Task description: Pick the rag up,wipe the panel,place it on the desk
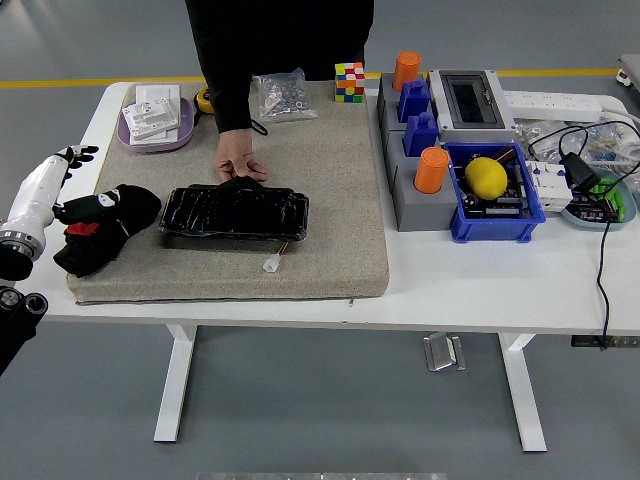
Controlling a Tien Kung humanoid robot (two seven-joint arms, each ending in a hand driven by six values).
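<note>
Black and glossy, the ribbed plastic panel [234, 212] lies flat on a coarse beige felt mat [330, 200] that covers most of the left half of the white counter [480, 275]. One short wire with a small white plug [272, 264] trails from its near edge. A person in a dark sleeve stands at the far side, one hand [238, 160] pressing down on the panel's far edge. At the mat's left end sits the rag [100, 228], a soft, crumpled black cloth with a spot of red and a spot of white, and the robot's left hand [72, 205] rests against it, white forearm angled in from the left; the dark fingers are spread open and have not closed on the cloth. Behind lie one lilac tray [155, 135] stacked with white parts, one clear bag of metal bits [282, 97] and one multicoloured puzzle cube [349, 82]. To the right stand two orange cylinders [431, 170] on grey and blue blocks, one yellow ball [486, 177] in a blue bin [500, 215], one grey switch box [475, 100] and one white power strip [555, 101].
</note>
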